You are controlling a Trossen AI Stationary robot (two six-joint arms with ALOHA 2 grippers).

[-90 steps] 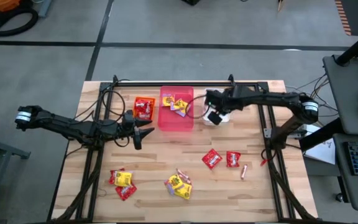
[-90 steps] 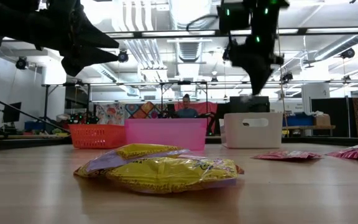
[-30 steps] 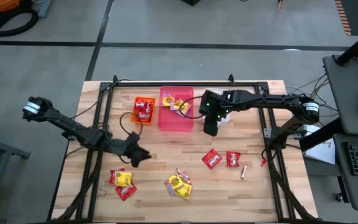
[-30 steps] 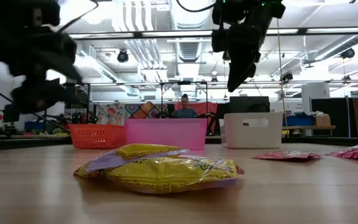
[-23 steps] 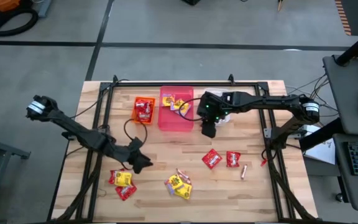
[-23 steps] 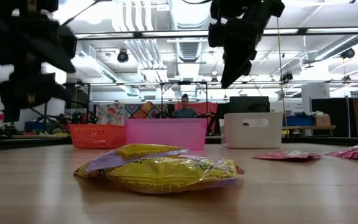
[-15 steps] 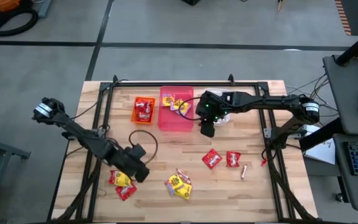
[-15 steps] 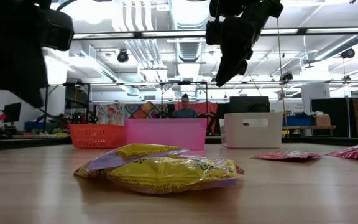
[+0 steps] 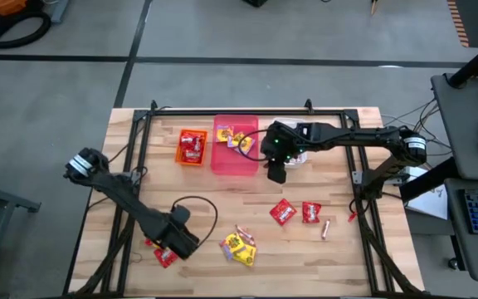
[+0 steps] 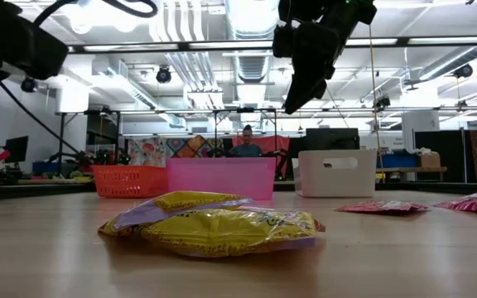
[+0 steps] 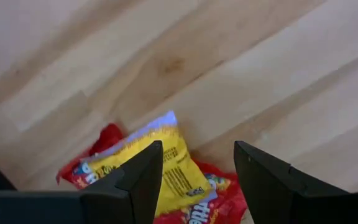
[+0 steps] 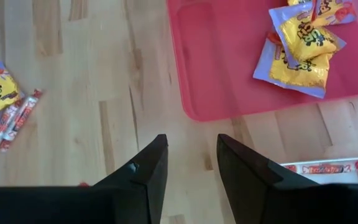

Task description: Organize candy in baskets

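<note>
Left gripper (image 11: 197, 180) spread open directly above yellow packet (image 11: 166, 171) on red packets (image 11: 219, 208), ready to grip; right gripper (image 12: 188, 168) open, empty beside pink basket (image 12: 229, 56).

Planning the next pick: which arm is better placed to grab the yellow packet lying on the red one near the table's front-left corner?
The left. Its gripper is open and poised right over the yellow packet on the red packet. The right gripper, also open, hangs beside the pink basket, far off.
</note>
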